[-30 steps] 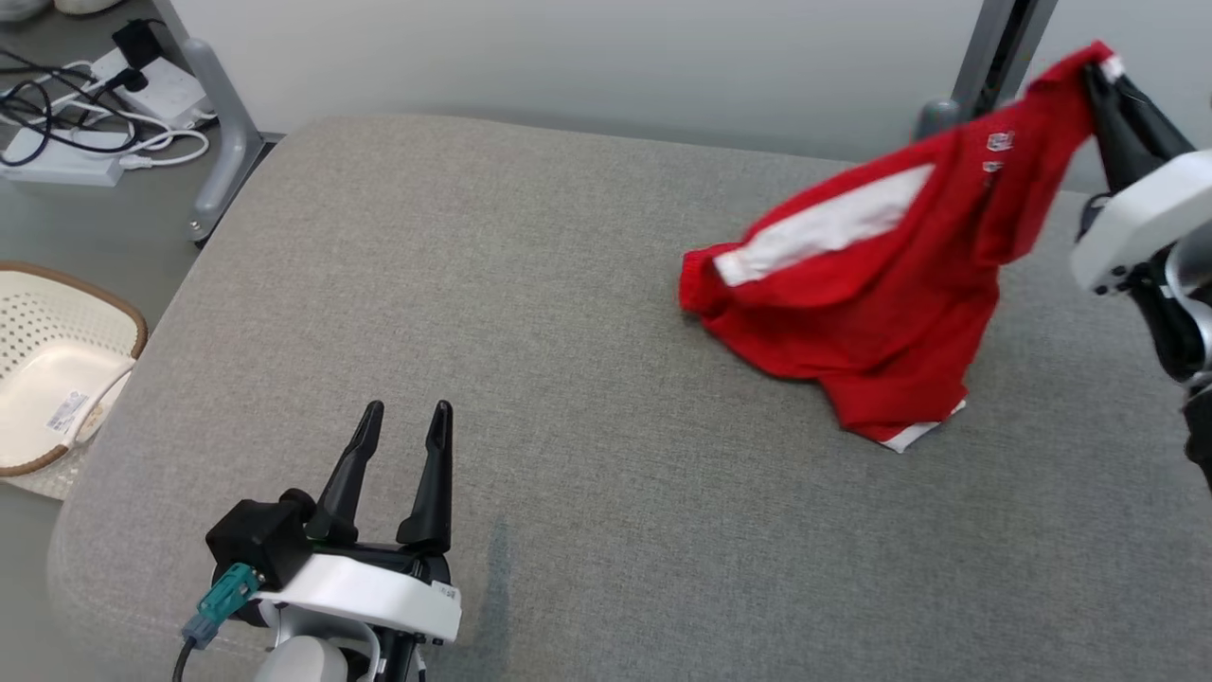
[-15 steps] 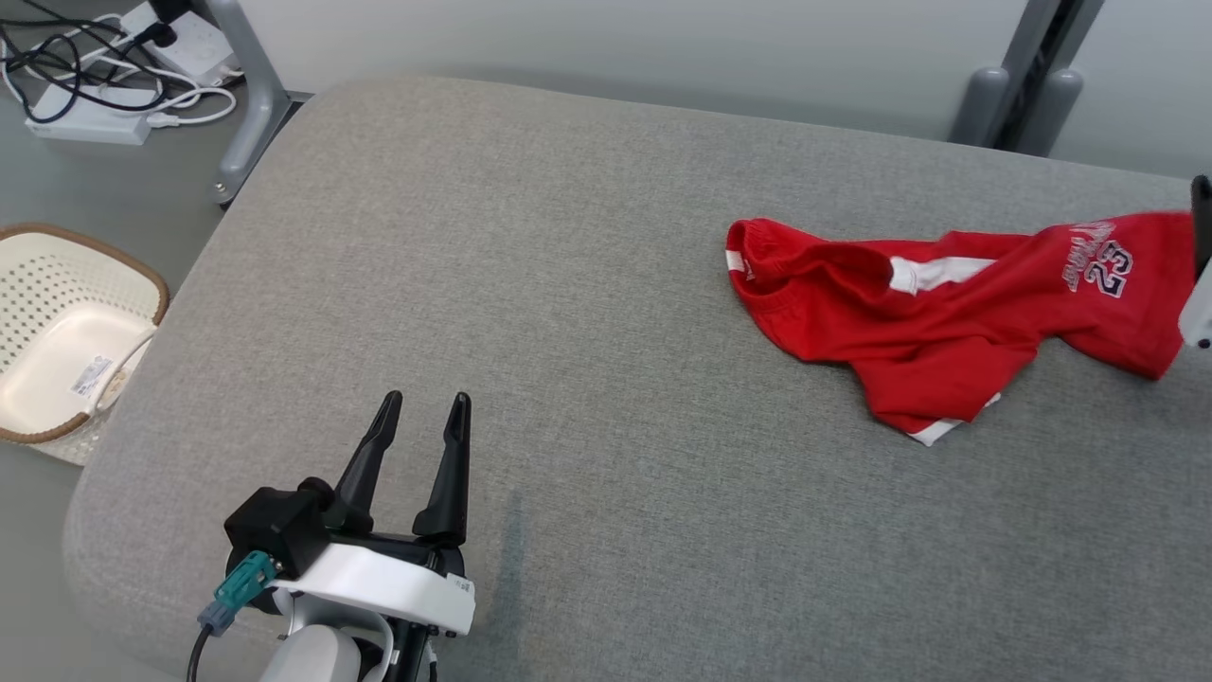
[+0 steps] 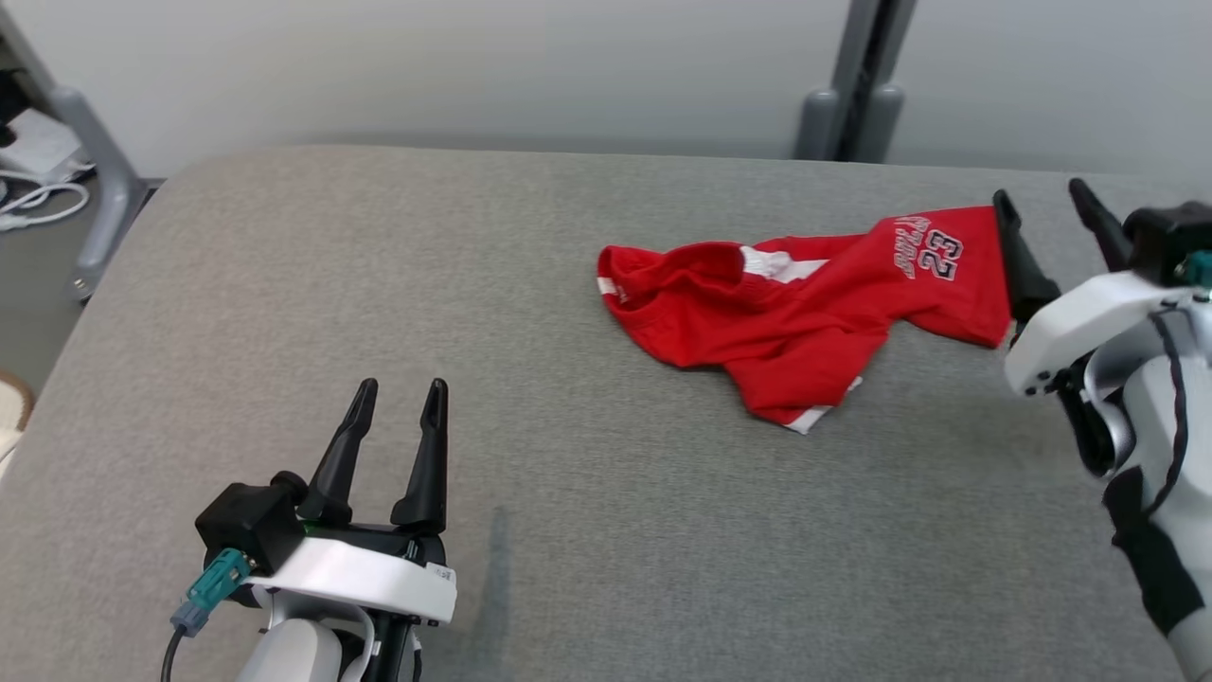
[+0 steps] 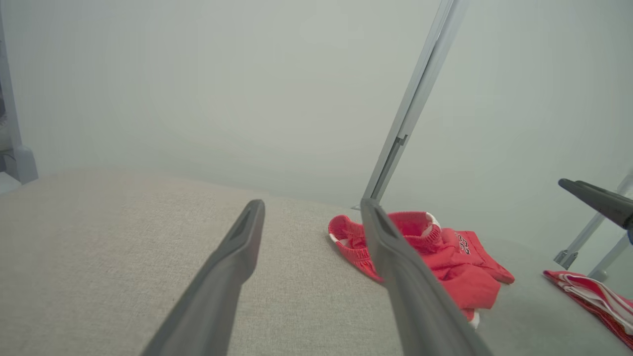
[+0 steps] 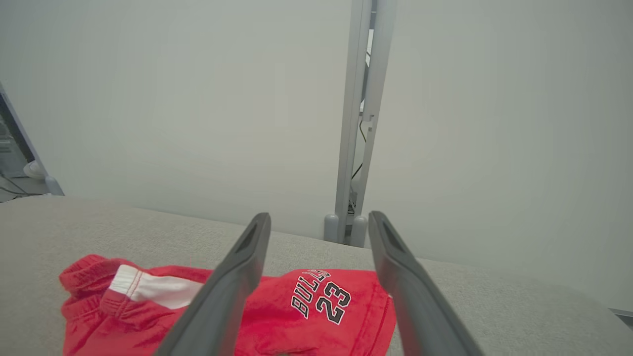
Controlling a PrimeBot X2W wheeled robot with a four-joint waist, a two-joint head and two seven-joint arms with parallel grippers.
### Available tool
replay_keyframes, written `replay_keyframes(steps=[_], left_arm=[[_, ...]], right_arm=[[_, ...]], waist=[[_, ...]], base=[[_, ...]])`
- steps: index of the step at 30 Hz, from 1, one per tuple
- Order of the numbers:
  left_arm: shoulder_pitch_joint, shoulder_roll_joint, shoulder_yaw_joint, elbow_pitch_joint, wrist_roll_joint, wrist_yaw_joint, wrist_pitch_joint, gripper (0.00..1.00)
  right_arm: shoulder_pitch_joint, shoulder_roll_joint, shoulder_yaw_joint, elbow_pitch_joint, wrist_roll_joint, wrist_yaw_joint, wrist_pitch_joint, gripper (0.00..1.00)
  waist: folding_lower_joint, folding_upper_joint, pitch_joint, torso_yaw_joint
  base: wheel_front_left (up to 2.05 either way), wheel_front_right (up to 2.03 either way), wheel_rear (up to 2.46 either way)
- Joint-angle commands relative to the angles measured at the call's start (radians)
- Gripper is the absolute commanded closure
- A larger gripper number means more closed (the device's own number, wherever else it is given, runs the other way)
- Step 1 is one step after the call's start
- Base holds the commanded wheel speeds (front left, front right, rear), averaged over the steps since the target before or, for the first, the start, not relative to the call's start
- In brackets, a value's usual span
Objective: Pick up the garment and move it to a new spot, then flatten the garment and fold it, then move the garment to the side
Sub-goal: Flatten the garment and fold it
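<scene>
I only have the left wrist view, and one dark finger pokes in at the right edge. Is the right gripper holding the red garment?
Observer: No. In the head view the right gripper is open at the printed end of the red garment, which lies crumpled on the grey cushion.
Operator: What does the print say?
Observer: In the right wrist view the print reads BULLS 23.
Operator: Where is my left gripper relative to the garment?
Observer: In the head view the left gripper is open near the cushion's front edge, well to the garment's left and apart from it.
</scene>
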Motion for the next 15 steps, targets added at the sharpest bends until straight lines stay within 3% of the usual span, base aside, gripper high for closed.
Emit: replay_keyframes(steps=[1, 4, 8, 15], left_arm=[[0.001, 0.004, 0.006, -0.007, 0.002, -0.003, -0.003, 0.0], [-0.006, 0.005, 0.004, -0.012, 0.004, -0.004, -0.003, 0.0], [-0.007, 0.004, 0.002, -0.008, 0.002, -0.006, -0.003, 0.0], [-0.021, 0.005, 0.01, -0.005, 0.008, -0.007, -0.003, 0.0]], right_arm=[[0.048, -0.004, 0.011, -0.056, 0.023, 0.0, -0.01, 0.0], [0.14, -0.004, 0.016, -0.18, 0.059, 0.0, -0.013, 0.0], [0.263, 0.037, -0.059, -0.323, 0.086, 0.0, -0.013, 0.0], [0.409, 0.106, -0.104, -0.511, 0.015, 0.0, -0.014, 0.0]], waist=[[0.0, 0.0, -0.009, -0.039], [0.0, 0.0, -0.006, -0.069], [0.0, 0.0, 0.002, -0.107], [0.0, 0.0, 0.026, -0.165]], base=[[0.0, 0.0, 0.0], [0.0, 0.0, 0.0], [0.0, 0.0, 0.0], [0.0, 0.0, 0.0]])
